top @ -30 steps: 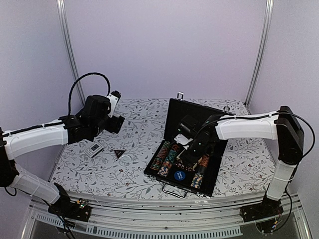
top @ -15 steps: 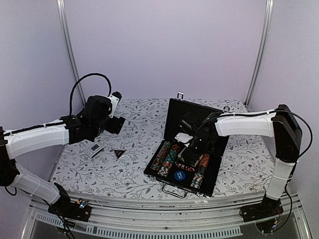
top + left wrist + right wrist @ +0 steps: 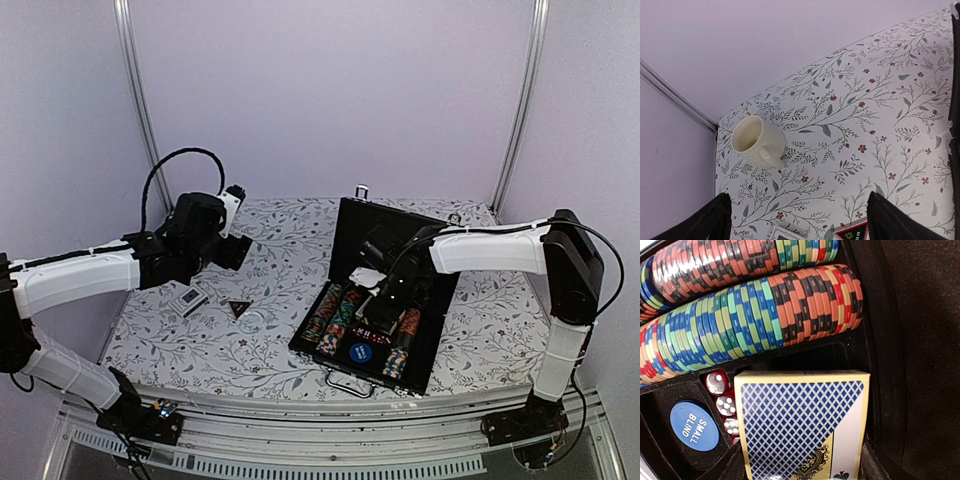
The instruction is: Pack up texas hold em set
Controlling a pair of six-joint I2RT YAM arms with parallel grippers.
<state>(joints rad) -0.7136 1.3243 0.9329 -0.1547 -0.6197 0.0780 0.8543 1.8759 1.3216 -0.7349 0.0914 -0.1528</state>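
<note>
The black briefcase (image 3: 432,352) lies open at centre right, its lid (image 3: 352,232) raised. Inside it are rows of multicoloured chips (image 3: 740,325), red dice (image 3: 722,402) and a blue disc marked SMALL BLIND (image 3: 694,425). My right gripper (image 3: 802,467) is shut on a blue-backed card deck (image 3: 800,425) just above an empty black slot next to the dice. My left gripper (image 3: 799,220) hangs open above the table, nothing between its fingers (image 3: 710,220). A black triangle (image 3: 238,308) and a second card deck (image 3: 188,298) lie on the cloth below it.
A cream mug (image 3: 757,141) stands upright near the table's back left corner. The flowered cloth (image 3: 280,340) covers the table. The briefcase's metal handle (image 3: 350,383) sticks out toward the near edge. Metal posts (image 3: 140,110) stand at the back corners.
My right gripper has shifted a little toward the back of the case with the deck in it. The left arm has barely moved.
</note>
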